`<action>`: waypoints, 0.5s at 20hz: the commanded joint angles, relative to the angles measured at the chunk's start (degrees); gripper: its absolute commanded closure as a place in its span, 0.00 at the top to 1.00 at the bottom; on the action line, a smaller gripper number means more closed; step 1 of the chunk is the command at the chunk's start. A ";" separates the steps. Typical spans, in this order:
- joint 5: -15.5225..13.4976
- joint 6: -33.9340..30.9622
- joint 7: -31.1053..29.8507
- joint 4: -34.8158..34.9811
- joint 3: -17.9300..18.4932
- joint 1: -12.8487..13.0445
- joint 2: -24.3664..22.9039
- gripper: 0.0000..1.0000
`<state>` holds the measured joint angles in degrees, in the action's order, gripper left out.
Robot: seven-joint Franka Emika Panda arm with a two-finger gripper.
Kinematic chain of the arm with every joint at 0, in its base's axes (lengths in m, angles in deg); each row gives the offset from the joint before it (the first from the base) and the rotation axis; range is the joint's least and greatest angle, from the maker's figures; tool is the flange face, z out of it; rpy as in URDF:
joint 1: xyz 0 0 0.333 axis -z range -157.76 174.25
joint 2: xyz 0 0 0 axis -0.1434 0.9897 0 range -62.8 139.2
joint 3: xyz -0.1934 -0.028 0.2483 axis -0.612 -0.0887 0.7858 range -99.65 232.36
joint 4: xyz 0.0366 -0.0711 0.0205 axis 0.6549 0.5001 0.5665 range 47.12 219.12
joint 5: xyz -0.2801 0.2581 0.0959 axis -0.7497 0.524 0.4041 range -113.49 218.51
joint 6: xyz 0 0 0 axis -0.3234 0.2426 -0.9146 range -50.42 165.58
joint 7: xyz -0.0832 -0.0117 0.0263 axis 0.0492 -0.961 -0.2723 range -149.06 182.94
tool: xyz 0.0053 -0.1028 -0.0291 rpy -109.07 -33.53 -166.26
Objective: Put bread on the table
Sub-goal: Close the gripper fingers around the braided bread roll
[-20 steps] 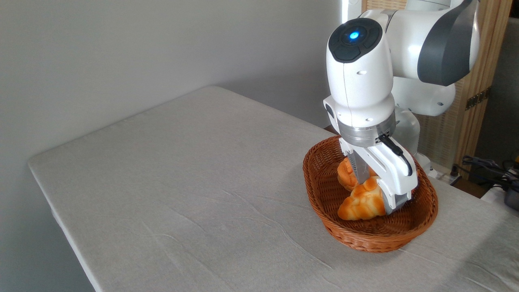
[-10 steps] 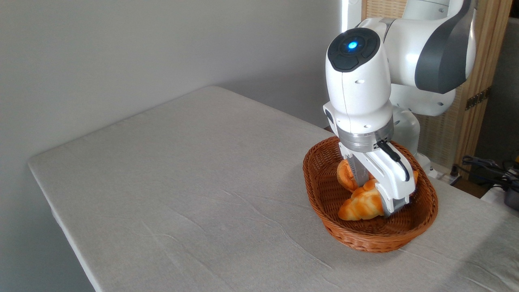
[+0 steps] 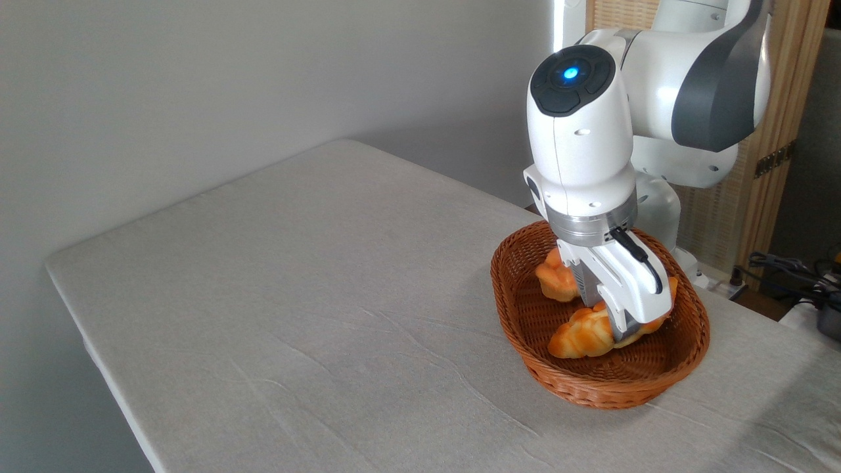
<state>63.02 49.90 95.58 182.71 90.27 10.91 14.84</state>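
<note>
Inside the wicker basket [image 3: 525, 328], the end effector [image 3: 621, 328] grips the glossy golden-orange braided bread [image 3: 585, 334] with paler seams.

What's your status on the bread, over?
Gripper down on bread, grip unconfirmed. Bread in basket, not on table. Bun beside it.

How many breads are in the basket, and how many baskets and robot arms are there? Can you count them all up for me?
Breads: 2, the long braided golden-orange loaf and the small round knotted orange bun
Brown oval wicker baskets: 1
White robot arms: 1, its gripper down on the loaf
Grey cloth-covered tables: 1
Total: 5
</note>
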 commanded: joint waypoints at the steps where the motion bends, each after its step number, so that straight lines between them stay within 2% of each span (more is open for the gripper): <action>1: 0.74 0.79 1.17 0.33 0.70 0.59 -0.46 0.31; 6: 0.66 -0.88 1.52 -1.86 0.26 0.94 -0.54 0.31; 10: 0.57 -2.91 1.43 -3.80 0.17 2.17 -0.19 0.31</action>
<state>63.02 49.05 95.84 180.77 90.10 11.96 14.70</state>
